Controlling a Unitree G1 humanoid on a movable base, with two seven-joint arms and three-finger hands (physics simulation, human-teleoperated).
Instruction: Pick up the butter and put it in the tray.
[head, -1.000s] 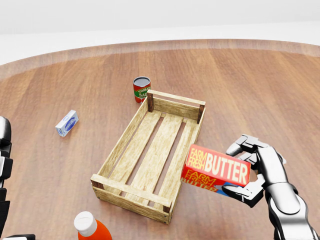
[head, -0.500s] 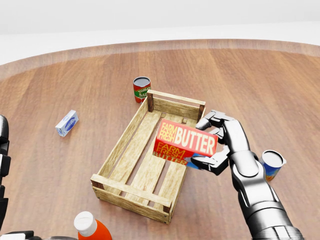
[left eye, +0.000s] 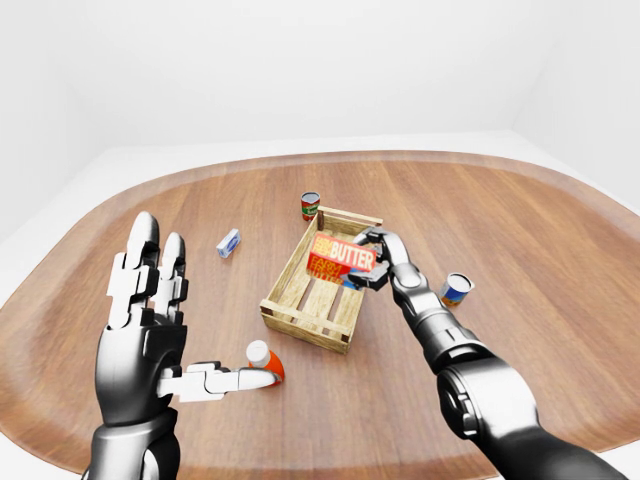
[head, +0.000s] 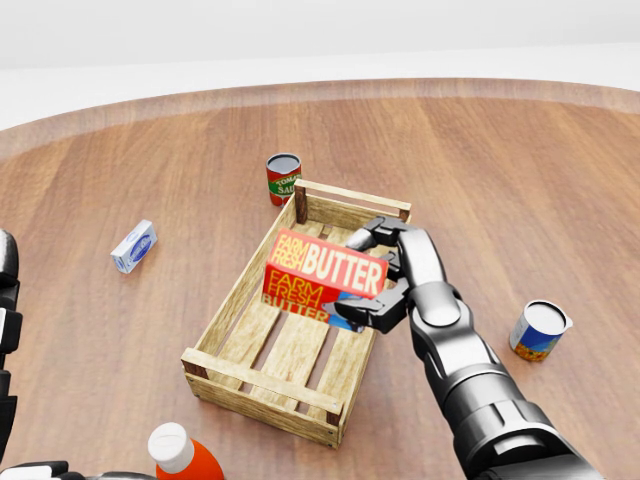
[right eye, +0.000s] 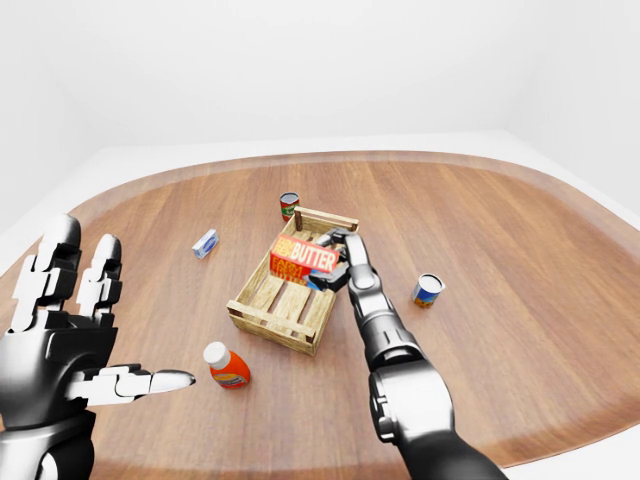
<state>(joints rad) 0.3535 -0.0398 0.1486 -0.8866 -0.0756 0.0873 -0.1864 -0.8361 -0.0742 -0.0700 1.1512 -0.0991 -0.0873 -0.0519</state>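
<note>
Over the middle of the wooden tray (head: 243, 290) in the head view, the right hand (head: 385, 275) is gripping the butter (head: 323, 276), fingers (head: 368, 236) wrapping the far edge and the thumb pressing from underneath, so the box is riding clear of the slats with its printed face tilted toward the camera; this grip appears to be keeping the long side of the box roughly crosswise to the tray's length, which should let it drop between the walls. To the far side of the tray a tomato can (head: 283, 178) is standing upright just beside the far-left corner post, a small blue-and-white carton (head: 133, 246) is lying well apart to the left, a blue can (head: 539, 331) is standing to the right of the forearm, and an orange bottle (head: 182, 456) with a white cap is standing near the bottom edge. Moving to the left-eye view, the left hand (left eye: 150, 320) is being held up with its fingers spread and grasping nothing, near the orange bottle but apart from the tray, presumably parked out of the working zone. Moving to the right-eye view, the butter is showing above the far half of the tray, not yet resting on the slats, so the release is judged to be the remaining step.
</note>
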